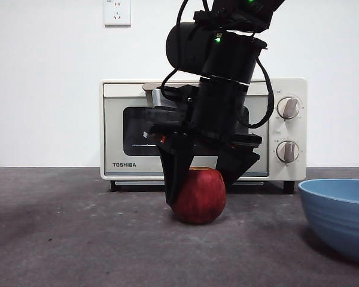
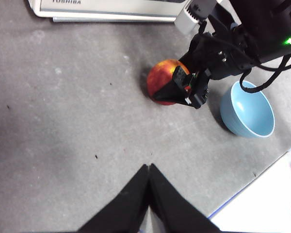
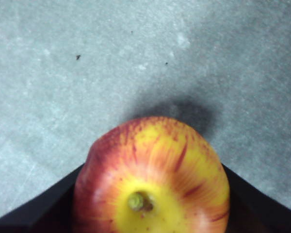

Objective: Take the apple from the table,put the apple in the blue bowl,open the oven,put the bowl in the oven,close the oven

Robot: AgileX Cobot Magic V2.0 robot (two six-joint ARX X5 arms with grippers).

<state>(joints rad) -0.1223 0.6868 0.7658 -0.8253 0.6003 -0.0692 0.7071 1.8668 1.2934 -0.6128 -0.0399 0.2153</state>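
The apple [image 1: 198, 197] rests on the table [image 1: 78, 239] in front of the oven [image 1: 131, 101], whose door is closed. My right gripper [image 1: 198, 188] comes down from above, one jaw pressed on each side of the apple. The right wrist view shows the apple [image 3: 150, 179] close up, yellow top and stem between the two black jaws. In the left wrist view the apple [image 2: 162, 77] and right gripper [image 2: 182, 90] lie beside the blue bowl [image 2: 247, 109], which is empty. My left gripper [image 2: 149, 167] hovers shut and empty over bare table. The bowl [image 1: 341, 215] stands at the right.
The oven [image 2: 111, 6] stands at the back of the table against a white wall with a socket [image 1: 117, 12]. A white surface [image 2: 262, 204] borders the table's edge near the bowl.
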